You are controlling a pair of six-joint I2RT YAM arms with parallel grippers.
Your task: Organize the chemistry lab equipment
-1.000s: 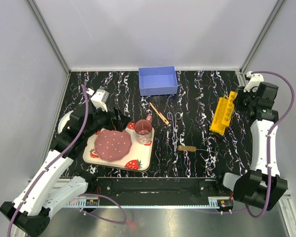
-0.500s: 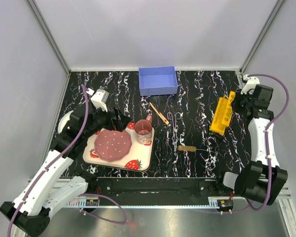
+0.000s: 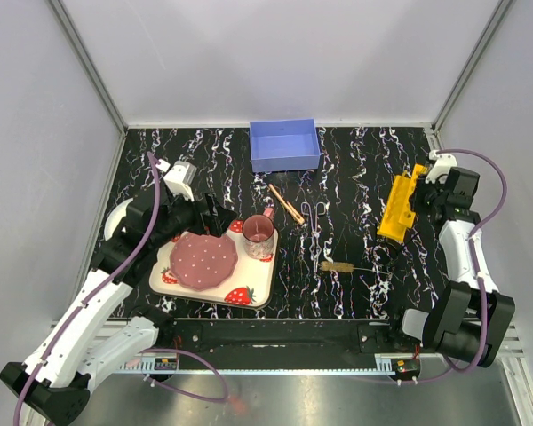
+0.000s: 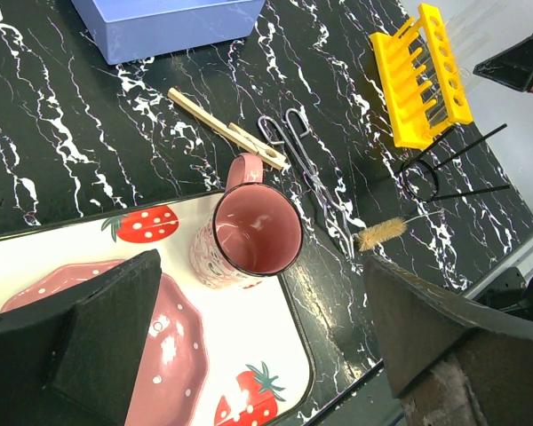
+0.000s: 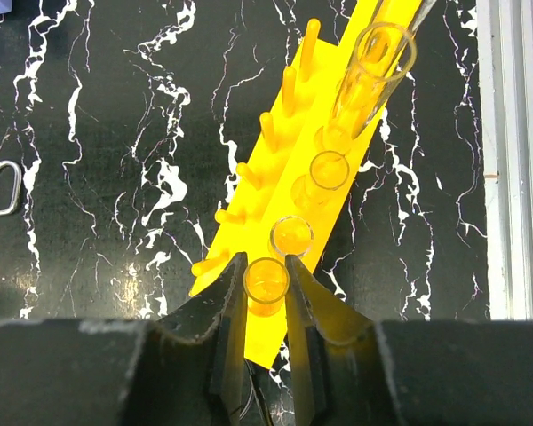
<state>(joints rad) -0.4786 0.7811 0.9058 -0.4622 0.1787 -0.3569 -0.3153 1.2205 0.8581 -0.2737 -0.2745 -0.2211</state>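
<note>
Down at the far right of the table, my right claw (image 5: pixel 266 266) was closed on a clear glass tube (image 5: pixel 266 290). That tube stood in the end hole of the long yellow rack (image 3: pixel 400 206). Its round mouth filled the narrow gap between my two fingers (image 5: pixel 229 293). More clear tubes stood in the holes beyond it, and a row of yellow pegs ran along the rack's left side. The rack lay at a slant on the black marbled table (image 3: pixel 355 160), close to the right edge.

My left claw (image 3: pixel 215 216) was spread wide and held nothing. It hung over the far edge of the strawberry-print tray (image 4: pixel 275 382), with the pink cup (image 4: pixel 249 235) showing between its fingers in the left wrist view. The pink plate (image 3: pixel 202 260) sat on the tray beside the cup.

Between my two arms the loose tools lay flat on the table:
- The tan wooden clamp (image 4: pixel 226 129) was just beyond the cup.
- The metal forceps (image 4: pixel 315 173) were just right of the clamp.
- The wire bristle brush (image 4: pixel 379 235) was at the near end of the forceps.
- The black wire tripod stand was off the near end of the rack.

A blue bin (image 3: pixel 284 145) sat at the back.
</note>
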